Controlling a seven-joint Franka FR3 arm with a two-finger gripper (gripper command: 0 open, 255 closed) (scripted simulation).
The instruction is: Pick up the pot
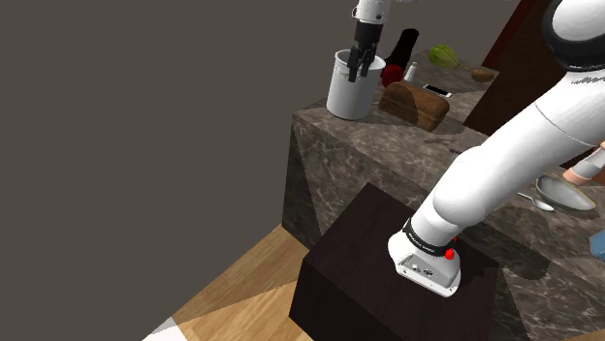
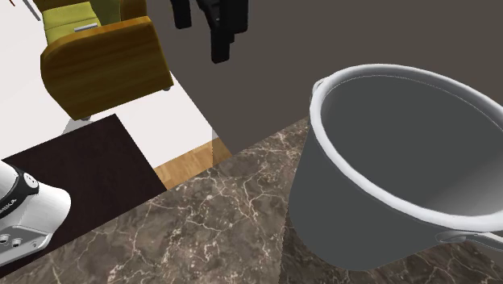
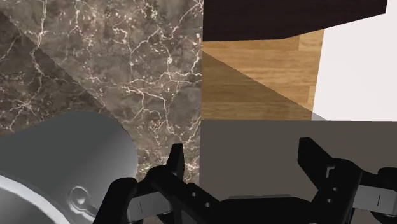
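The gripper [image 3: 243,149] hung open, its fingers apart and clasping nothing. The pot [image 3: 60,172] sat just beside one finger, outside the gap between them. It stood upright on the counter [image 3: 114,57] near the counter's edge, mouth up and long axis vertical. It was round, smooth grey metal with a paler rim and a small handle lug. The counter was dark, white-veined marble.
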